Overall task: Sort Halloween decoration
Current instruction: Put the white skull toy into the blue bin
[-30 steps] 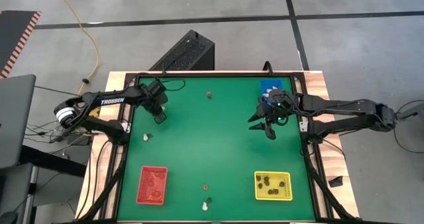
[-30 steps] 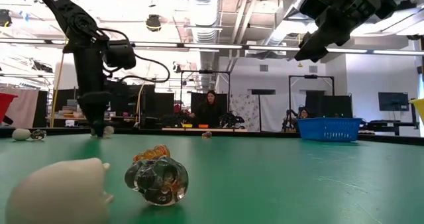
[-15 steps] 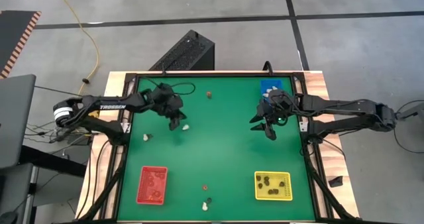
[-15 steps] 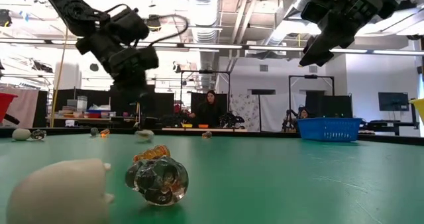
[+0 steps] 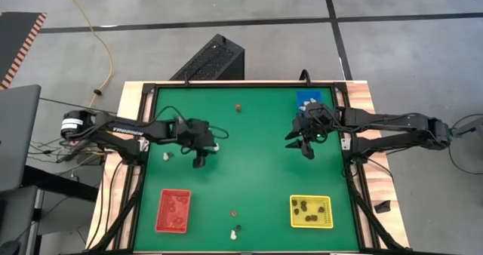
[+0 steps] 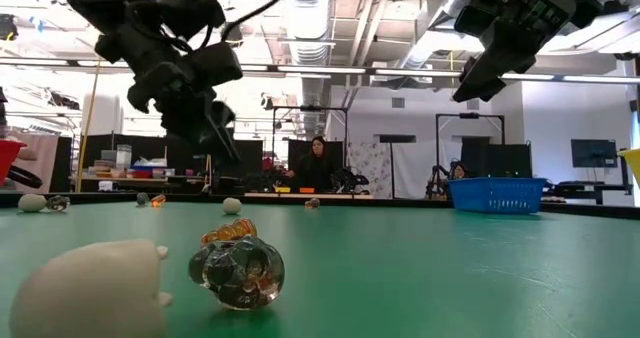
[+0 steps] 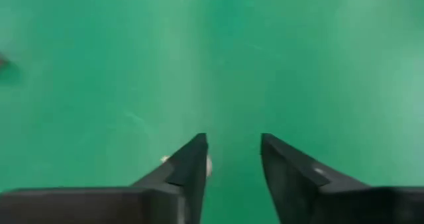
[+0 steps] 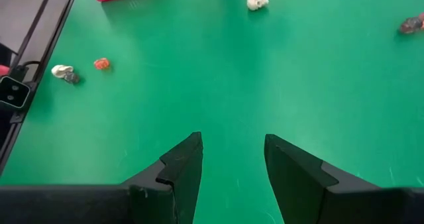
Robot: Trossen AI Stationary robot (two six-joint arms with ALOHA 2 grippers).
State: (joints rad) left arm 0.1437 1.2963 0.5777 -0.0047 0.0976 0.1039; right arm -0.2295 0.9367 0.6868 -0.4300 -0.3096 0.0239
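Note:
Small trinkets lie scattered on the green table [image 5: 256, 172]. A whitish one [image 5: 213, 145] rests just far-right of my left gripper [image 5: 198, 161], and another whitish one [image 5: 167, 156] lies to its left. A reddish-brown one [image 5: 238, 107] sits near the far edge. An orange one [image 5: 232, 210], a dark one [image 5: 238, 228] and a whitish one [image 5: 232, 235] lie by the near edge. My left gripper [image 7: 234, 158] hovers open and empty over bare cloth. My right gripper [image 5: 300, 143] hangs open and empty above the table's right half, near the blue tray [image 5: 306, 98].
The red tray [image 5: 173, 210] sits at the near left and holds reddish trinkets. The yellow tray [image 5: 311, 211] at the near right holds dark ones. The blue tray [image 6: 497, 193] stands at the far right, partly under the right arm. People sit in the room beyond the table.
My left gripper has swung from the table's far-left part toward the middle and then toward the near edge, lifting off the cloth. A whitish trinket now lies on the cloth beside it. My right arm has stayed where it was.

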